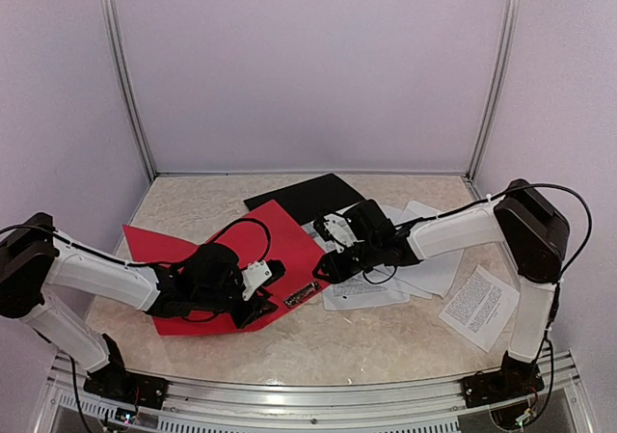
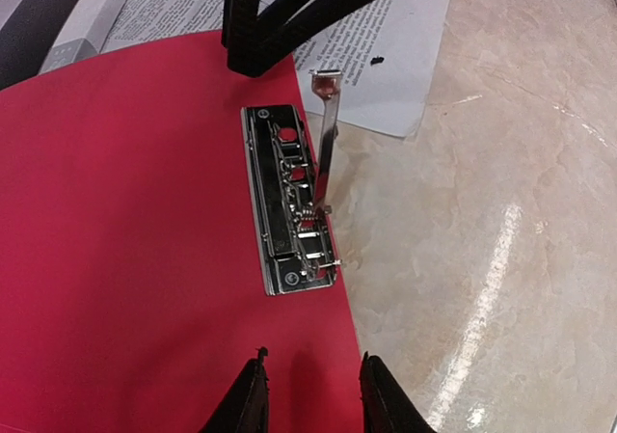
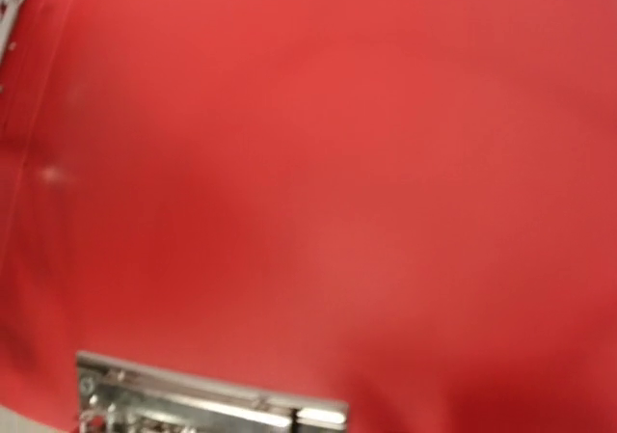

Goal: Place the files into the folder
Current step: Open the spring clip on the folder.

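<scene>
The red folder point(image 1: 207, 259) lies open on the table, its metal clip point(image 2: 289, 202) near the right edge with the lever point(image 2: 329, 134) raised. My left gripper point(image 2: 313, 394) is open and empty, low over the folder's edge just short of the clip. My right gripper point(image 1: 323, 264) hangs at the folder's right edge. In the left wrist view its black fingers point(image 2: 253, 47) are apart at the tips there. Its own view shows only blurred red folder point(image 3: 337, 163) and clip point(image 3: 193, 404). The white printed files point(image 1: 371, 291) lie beside the folder under the right arm. A smaller sheet point(image 1: 479, 306) lies at the right.
A black sheet point(image 1: 304, 197) lies behind the folder. The marbled tabletop point(image 2: 501, 221) is bounded by pale walls and metal posts. A metal rail runs along the front edge.
</scene>
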You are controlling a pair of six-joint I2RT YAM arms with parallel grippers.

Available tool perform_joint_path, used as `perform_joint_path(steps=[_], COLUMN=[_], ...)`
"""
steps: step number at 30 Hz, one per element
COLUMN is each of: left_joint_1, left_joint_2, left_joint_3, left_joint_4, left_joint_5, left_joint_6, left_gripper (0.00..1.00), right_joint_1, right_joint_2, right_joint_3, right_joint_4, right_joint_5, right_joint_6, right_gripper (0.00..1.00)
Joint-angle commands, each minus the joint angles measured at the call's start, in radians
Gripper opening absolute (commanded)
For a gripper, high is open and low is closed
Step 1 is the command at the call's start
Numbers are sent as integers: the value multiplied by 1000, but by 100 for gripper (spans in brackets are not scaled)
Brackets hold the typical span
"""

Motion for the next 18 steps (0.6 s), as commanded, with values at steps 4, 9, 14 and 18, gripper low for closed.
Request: perform_joint_path(steps=[4,9,14,18], left_joint_1=[-7,-7,-7,-6], left_joint_2=[-2,-10,-1,-13], left_joint_3=[38,54,71,77], left_joint_4=[13,9,-6,-39], left_joint_5=[-60,-123,-155,-193], left_joint_6=[-27,-27,-48,-88], left_gripper=[41,48,52,55], right_joint_1=[59,94,123,155], right_joint_2=[-22,-38,-52,-45], right_joint_3=[-33,-36,-18,12], right_joint_4=[-55,-71,-84,-112], right_joint_5=[21,45,72,99], right_joint_6=[1,3,4,-4], right_gripper=[27,25,25,24])
